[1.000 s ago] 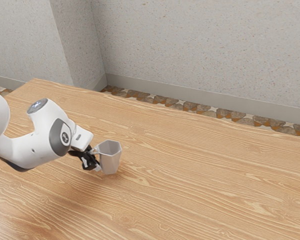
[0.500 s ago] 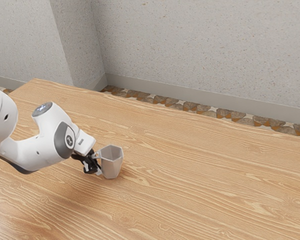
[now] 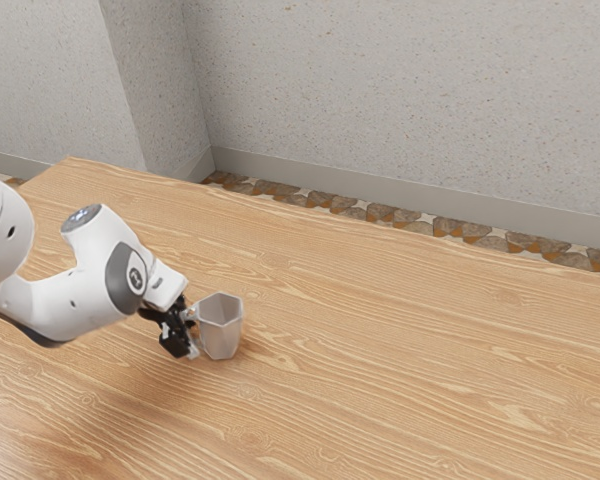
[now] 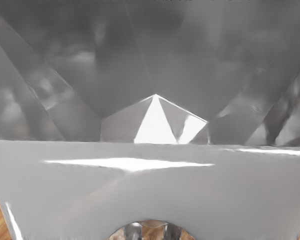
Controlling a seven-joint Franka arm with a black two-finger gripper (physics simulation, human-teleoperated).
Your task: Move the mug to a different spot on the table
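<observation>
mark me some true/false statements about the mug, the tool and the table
1. The mug stands upright with its opening facing up. True.
2. The tool is at the mug's side toward the exterior view's right. False: it is at the side toward the exterior view's left, at the handle.
3. The mug is red and smoothly round. False: it is grey with flat facets.
4. The table has a wood-grain top. True.
</observation>
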